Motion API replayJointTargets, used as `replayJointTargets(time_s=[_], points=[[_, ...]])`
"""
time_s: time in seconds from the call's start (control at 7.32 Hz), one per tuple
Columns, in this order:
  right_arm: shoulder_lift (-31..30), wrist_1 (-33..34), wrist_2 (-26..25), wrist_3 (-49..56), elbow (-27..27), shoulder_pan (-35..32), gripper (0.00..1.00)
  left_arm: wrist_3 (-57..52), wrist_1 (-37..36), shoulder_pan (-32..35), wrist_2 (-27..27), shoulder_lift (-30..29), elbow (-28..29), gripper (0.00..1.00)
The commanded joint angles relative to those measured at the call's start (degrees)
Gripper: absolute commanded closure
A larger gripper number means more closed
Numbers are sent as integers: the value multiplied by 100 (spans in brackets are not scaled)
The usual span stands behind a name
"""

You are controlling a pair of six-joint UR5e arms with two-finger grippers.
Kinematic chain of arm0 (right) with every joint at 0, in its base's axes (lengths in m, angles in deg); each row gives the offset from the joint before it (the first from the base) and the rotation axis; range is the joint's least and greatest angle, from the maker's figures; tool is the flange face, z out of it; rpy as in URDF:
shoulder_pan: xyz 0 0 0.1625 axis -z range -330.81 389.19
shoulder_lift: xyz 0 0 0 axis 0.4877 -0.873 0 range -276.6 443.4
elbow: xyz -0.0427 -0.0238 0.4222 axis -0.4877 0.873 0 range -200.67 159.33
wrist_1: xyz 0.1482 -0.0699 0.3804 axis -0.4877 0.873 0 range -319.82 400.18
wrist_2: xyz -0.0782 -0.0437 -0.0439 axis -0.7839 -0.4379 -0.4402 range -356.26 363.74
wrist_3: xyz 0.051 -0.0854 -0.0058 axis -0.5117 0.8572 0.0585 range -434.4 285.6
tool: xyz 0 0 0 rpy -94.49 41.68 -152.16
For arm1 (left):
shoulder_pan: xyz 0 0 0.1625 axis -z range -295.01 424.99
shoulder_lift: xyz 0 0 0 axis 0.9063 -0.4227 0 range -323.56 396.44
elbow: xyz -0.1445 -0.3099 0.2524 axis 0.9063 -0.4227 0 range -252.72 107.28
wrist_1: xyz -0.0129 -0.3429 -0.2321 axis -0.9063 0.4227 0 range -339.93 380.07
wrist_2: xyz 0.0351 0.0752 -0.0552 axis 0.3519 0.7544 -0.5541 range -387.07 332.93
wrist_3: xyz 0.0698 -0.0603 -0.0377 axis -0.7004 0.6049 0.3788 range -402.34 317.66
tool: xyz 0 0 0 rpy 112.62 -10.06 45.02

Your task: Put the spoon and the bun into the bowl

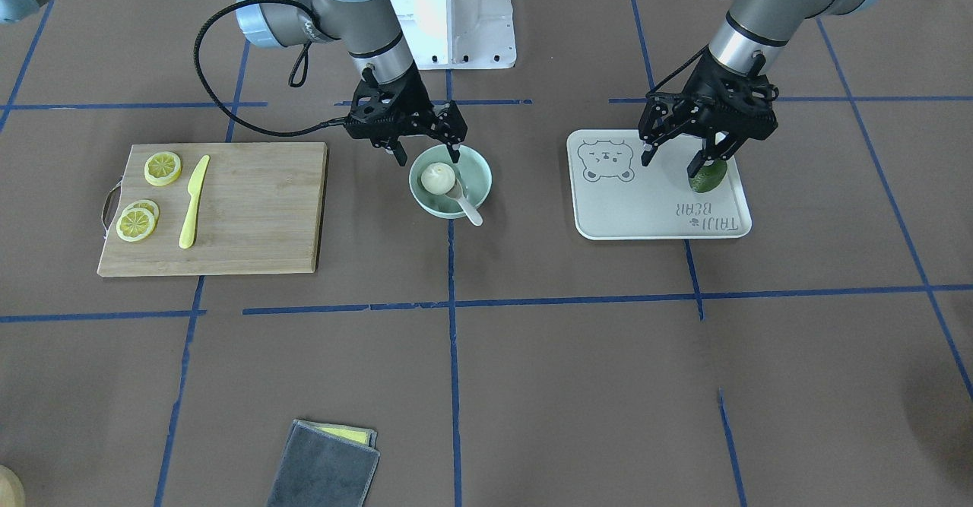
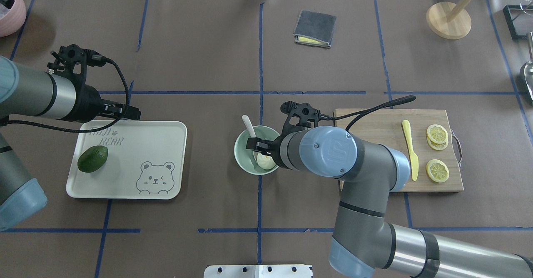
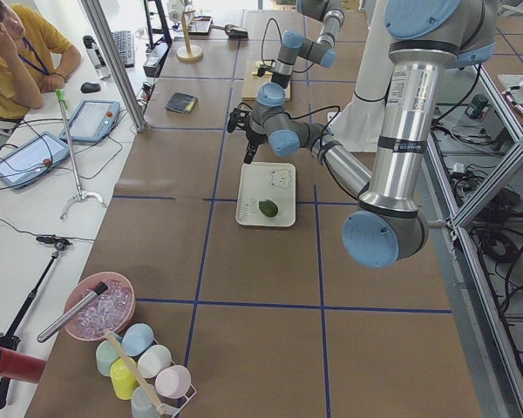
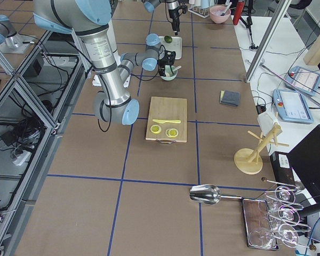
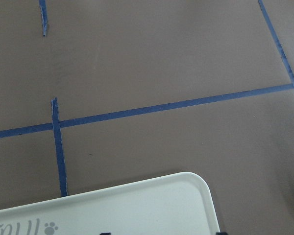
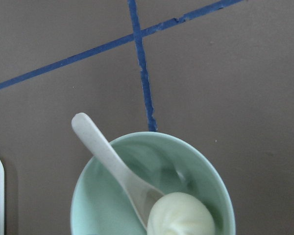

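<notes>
crossing brown table (image 1: 593, 385) under bowl (image 1: 480, 179): blue tape grid (image 1: 454, 385)

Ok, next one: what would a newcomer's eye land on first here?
The green bowl mid-table holds the bun and the spoon, handle leaning over the rim, with the right gripper open just above. The left gripper hangs open over a bear-print tray with an avocado; opposite lies a cutting board with lemon slices and a knife.

tray (image 2: 125, 178) — "TAIJI BEAR" in grey, paw mark beside | right arm joint cap (image 2: 333, 146) — "UR" logo
</notes>
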State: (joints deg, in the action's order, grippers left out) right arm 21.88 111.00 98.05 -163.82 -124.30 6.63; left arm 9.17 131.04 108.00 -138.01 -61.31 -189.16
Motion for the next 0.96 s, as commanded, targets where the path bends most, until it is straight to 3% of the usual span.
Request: replayJointTargets(time_s=[0.0,0.27,0.55,0.82], points=[[-1216,-7,681,588,-882,-545,6,-849,21,249,-23,439,-124,24],[-2360,-33,1358,1625,-1525,-1221,8,-2408,47,1135,-311,1027,-125,23],[-3144,-51,2341,3010,-1624,-2432,8,-4045,56,2083,-706,1477,-11,23],[-3760,-7,3203,4777,-1555,-3505,8,-5277,-32,3104,-1514,1514,532,23]])
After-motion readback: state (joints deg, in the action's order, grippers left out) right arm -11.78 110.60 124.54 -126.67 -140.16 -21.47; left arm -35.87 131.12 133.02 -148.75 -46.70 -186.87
